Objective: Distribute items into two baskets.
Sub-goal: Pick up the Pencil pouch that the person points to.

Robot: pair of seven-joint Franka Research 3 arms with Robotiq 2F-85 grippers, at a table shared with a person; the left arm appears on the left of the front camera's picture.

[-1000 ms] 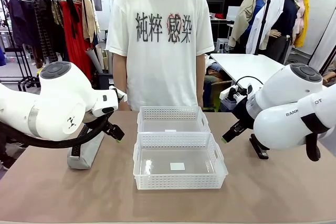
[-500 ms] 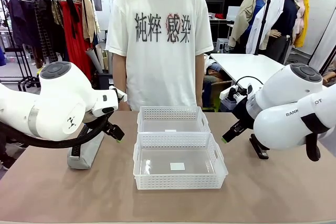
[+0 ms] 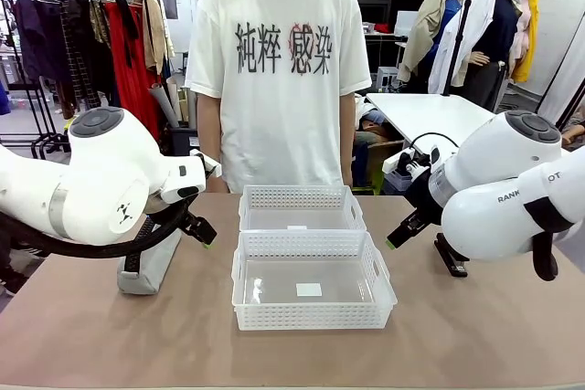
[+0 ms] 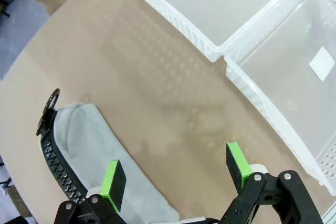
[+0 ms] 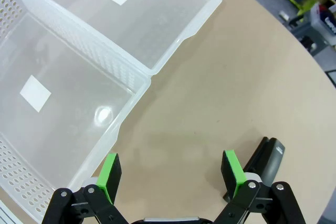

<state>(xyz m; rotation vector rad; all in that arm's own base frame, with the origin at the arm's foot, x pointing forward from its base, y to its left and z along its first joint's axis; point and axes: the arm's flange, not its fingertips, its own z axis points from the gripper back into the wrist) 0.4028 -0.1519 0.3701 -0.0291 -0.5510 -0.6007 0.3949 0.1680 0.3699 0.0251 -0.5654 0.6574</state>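
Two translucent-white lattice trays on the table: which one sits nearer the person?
The smaller translucent-white perforated plastic tray, at the far side. The larger tray sits directly in front of it, on the robot's side.

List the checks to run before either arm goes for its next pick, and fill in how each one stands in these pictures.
1. Left jaws open with nothing between them: ok.
2. Right jaws open with nothing between them: ok.
3. Pencil pouch centred between the left jaws: not ok, it lies off to one side of them.
4. Stapler centred between the right jaws: not ok, it lies on the table towards one side, mostly outside the gap.
5. Larger basket and smaller basket both empty and ready to receive: ok.
6. No hand or arm over the baskets: ok.
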